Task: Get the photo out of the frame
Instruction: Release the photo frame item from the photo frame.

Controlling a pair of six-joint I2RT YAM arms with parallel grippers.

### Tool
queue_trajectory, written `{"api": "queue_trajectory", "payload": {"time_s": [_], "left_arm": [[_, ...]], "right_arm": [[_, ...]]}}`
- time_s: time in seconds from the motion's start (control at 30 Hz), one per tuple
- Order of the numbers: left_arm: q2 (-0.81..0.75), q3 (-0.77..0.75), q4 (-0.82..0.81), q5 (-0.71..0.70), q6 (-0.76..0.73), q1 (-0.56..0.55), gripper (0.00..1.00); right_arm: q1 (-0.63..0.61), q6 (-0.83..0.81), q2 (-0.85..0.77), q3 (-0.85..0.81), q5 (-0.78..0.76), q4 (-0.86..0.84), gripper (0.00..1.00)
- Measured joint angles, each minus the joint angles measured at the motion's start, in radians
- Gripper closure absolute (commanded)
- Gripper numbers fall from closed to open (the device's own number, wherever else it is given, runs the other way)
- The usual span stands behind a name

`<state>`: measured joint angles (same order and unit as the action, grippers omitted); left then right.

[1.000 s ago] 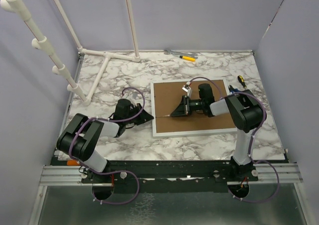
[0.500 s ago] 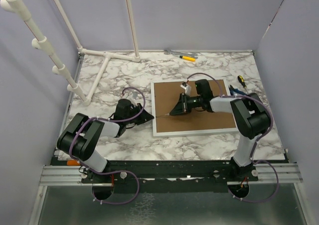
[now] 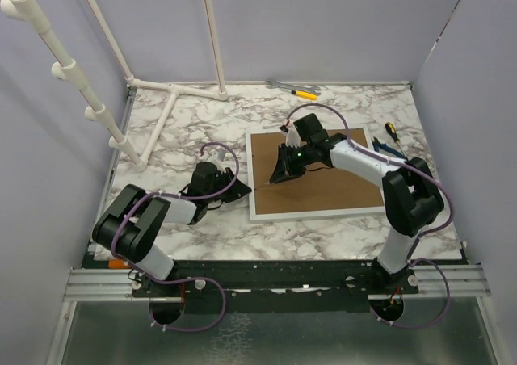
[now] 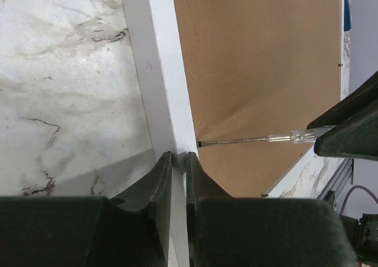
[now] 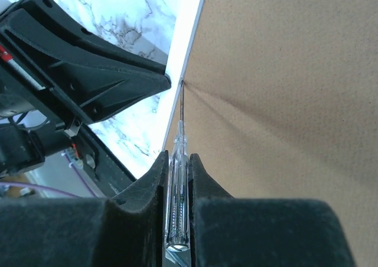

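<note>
Marble tabletop (image 3: 186, 131): frame (image 3: 250, 195) face down mid-right, photo hidden under fibreboard backing (image 3: 339, 189). Left gripper (image 4: 179, 159) pinches frame's left rim; right gripper (image 5: 178, 159) clamps screwdriver (image 5: 179, 138) at backing's edge. Photo likely thin, creasable: grab an edge.

The frame's (image 3: 323, 214) left rim was crowded: left gripper (image 4: 179, 160) clamped on it, right gripper's (image 5: 178, 160) screwdriver (image 4: 248, 139) tip beside. Pipes (image 3: 161, 119) blocked the far left. The near table (image 3: 218, 236) offered passage.
</note>
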<state>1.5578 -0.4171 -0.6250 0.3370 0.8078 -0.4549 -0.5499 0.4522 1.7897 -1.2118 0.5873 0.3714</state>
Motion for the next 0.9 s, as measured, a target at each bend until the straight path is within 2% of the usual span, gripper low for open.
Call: {"api": "queue_trajectory", "payload": {"time_s": [0.3, 0.6, 0.9], "left_arm": [[-0.007, 0.000, 0.006, -0.030, 0.001, -0.016, 0.89], [-0.008, 0.000, 0.006, -0.035, 0.003, -0.019, 0.89], [-0.007, 0.000, 0.006, -0.036, 0.007, -0.019, 0.89]], "right_arm": [[-0.104, 0.023, 0.014, -0.148, -0.200, 0.181, 0.99], [-0.212, 0.052, 0.130, -0.411, -0.396, 0.425, 0.99], [-0.282, 0.104, 0.195, -0.545, -0.526, 0.542, 0.99]]}}
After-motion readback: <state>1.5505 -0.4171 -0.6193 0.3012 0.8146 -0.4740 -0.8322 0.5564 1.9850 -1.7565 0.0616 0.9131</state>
